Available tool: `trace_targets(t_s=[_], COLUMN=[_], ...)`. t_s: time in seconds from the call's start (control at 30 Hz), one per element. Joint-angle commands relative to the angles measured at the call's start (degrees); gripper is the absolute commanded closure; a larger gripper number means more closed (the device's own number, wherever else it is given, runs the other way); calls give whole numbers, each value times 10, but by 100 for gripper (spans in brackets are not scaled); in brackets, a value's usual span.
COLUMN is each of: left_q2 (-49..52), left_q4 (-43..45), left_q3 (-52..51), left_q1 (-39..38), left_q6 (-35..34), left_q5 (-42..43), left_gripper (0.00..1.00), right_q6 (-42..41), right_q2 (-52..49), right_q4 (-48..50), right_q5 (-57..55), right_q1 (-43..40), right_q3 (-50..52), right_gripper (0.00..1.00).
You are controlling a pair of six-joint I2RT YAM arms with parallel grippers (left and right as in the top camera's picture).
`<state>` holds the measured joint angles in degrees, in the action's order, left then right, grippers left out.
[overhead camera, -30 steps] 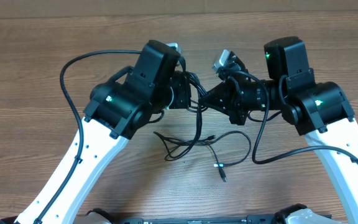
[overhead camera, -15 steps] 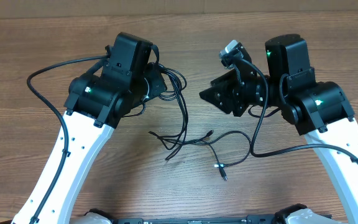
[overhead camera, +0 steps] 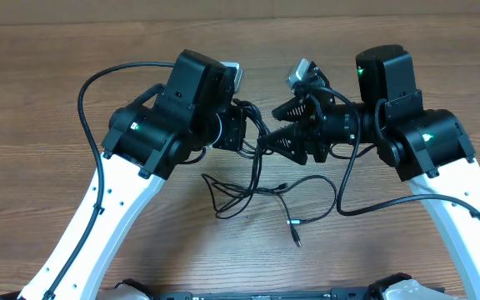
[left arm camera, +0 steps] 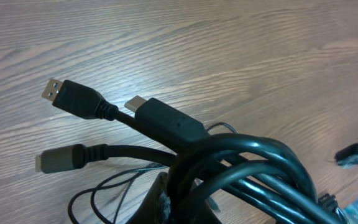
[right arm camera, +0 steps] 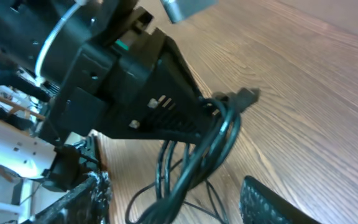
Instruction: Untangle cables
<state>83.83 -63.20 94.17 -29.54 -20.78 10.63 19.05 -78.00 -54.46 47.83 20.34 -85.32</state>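
Observation:
The cables [overhead camera: 240, 193] are thin black cords. Part of them lies in loose loops on the wooden table, with small plug ends [overhead camera: 294, 223] near the front. My left gripper [overhead camera: 252, 137] is shut on a bunch of the cables [left arm camera: 247, 155], lifted above the table. In the left wrist view three plugs [left arm camera: 73, 99] stick out to the left of that bunch. My right gripper [overhead camera: 272, 133] faces the left one, open. In the right wrist view the hanging cables [right arm camera: 210, 143] pass between its fingers [right arm camera: 272, 202] without being pinched.
Thicker black arm cables [overhead camera: 86, 100] [overhead camera: 365, 204] arc out at the left and loop below the right arm. The left arm's black wrist [right arm camera: 135, 93] fills the upper left of the right wrist view. Bare wooden table [overhead camera: 440, 50] surrounds the arms.
My right gripper opened. The left arm swung away to the left with the bunch, then came back right, so the bunch now hangs between the right gripper's open fingers.

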Motion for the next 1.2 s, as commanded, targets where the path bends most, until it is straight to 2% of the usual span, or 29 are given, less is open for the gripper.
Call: trace_targets(t_s=[0.0, 0.37, 0.57, 0.7, 0.9, 0.97, 1.03, 1.17], left_q2=[16, 24, 24, 24, 24, 24, 24, 24], left_q4=[14, 50, 50, 58, 71, 72, 71, 60], left_q3=[8, 8, 8, 8, 8, 8, 8, 8], left_q1=[-7, -29, -29, -29, -29, -29, -29, -23], left_q6=[19, -9, -9, 17, 17, 17, 18, 16], left_q5=[41, 62, 75, 104, 107, 106, 104, 70], left_gripper=[96, 96, 96, 96, 96, 96, 96, 96], right_q6=[7, 7, 5, 5, 6, 6, 5, 5], right_q2=[5, 5, 0, -32, -67, -70, -70, -70], right_q4=[3, -17, -35, -51, -63, -63, -59, -59], right_q5=[20, 8, -60, -94, -77, -77, -78, -79], right_q1=[2, 2, 2, 2, 2, 2, 2, 2], right_q3=[-3, -2, -2, -2, -2, -2, -2, -2], right_gripper=[35, 39, 39, 40, 61, 74, 96, 96])
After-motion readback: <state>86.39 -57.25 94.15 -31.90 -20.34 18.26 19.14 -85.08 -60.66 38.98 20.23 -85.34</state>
